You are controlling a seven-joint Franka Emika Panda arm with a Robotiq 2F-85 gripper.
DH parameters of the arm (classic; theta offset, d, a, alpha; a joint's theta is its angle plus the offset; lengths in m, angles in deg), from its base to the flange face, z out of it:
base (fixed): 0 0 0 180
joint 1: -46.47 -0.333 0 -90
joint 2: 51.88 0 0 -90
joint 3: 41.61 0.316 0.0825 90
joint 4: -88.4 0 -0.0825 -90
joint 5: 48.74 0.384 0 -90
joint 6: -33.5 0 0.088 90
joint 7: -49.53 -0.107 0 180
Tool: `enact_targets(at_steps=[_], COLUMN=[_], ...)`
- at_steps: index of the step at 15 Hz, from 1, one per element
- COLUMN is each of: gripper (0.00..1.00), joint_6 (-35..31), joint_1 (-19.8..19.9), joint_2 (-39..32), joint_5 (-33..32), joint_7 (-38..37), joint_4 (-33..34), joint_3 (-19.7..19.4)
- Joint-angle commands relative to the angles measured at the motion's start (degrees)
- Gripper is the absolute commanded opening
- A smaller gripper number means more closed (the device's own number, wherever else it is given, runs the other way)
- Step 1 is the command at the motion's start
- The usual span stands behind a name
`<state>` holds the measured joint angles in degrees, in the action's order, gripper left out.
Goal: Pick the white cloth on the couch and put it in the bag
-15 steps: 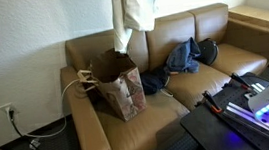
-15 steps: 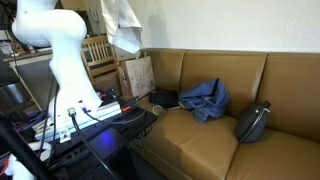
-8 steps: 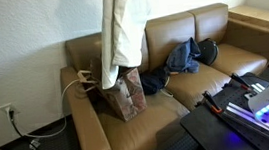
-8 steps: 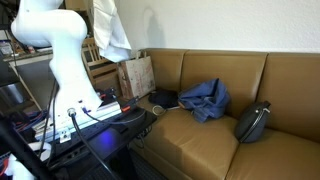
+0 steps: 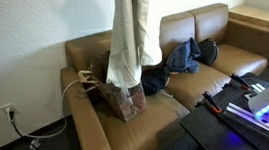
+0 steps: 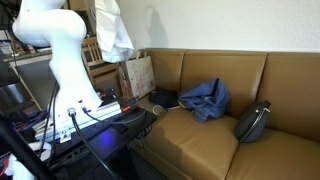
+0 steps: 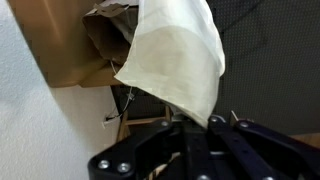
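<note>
The carry is nearly done and the next step is the drop into the bag. The white cloth (image 5: 130,35) hangs at full length from the gripper (image 7: 208,122), beside the brown paper bag (image 5: 124,94), not yet over it. The bag stands upright at one end of the couch (image 5: 93,135).

In an exterior view the cloth's lower hem (image 6: 118,50) overlaps the bag's upper part. From the opposite side the hem overlaps the bag's rim, but the fabric is not yet inside. The wrist view shows the bag's open top (image 7: 110,30) a little to one side of the hanging cloth (image 7: 180,60).

The next move, as I judge it, is a small shift to centre the cloth over the mouth. Then comes a straight descent so the fabric folds into the bag instead of draping over the rim, and only then a release.

The jaws are clenched almost together on a bunched edge of the cloth, which vanishes between the fingers. They touch nothing else. A heap of blue clothing (image 5: 178,60) lies on the seat beside the bag, apart from it.
</note>
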<state>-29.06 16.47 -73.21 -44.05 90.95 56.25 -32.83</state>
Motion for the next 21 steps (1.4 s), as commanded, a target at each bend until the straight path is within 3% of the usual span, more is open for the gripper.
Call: enact_targets(at_steps=[1,5,9,15,18,21], gripper=[0.01,0.01,0.01,0.01,0.01,0.01], joint_6=[0.4,-5.9,-16.9,-35.9,-40.7,-44.3], joint_1=[-2.5,-3.8,-5.4,-6.9,-7.5,-5.7], joint_2=[-1.3,-4.2,-6.2,-1.9,0.8,3.9], joint_5=[-4.1,-10.7,-15.8,-20.4,-22.4,-19.8], joint_7=[-0.3,1.2,-0.3,-6.1,-10.2,-10.3], joint_4=[-2.4,-10.0,-21.1,-39.5,-47.3,-54.1], joint_3=[-0.7,-1.3,-1.1,-0.8,-0.9,-0.5])
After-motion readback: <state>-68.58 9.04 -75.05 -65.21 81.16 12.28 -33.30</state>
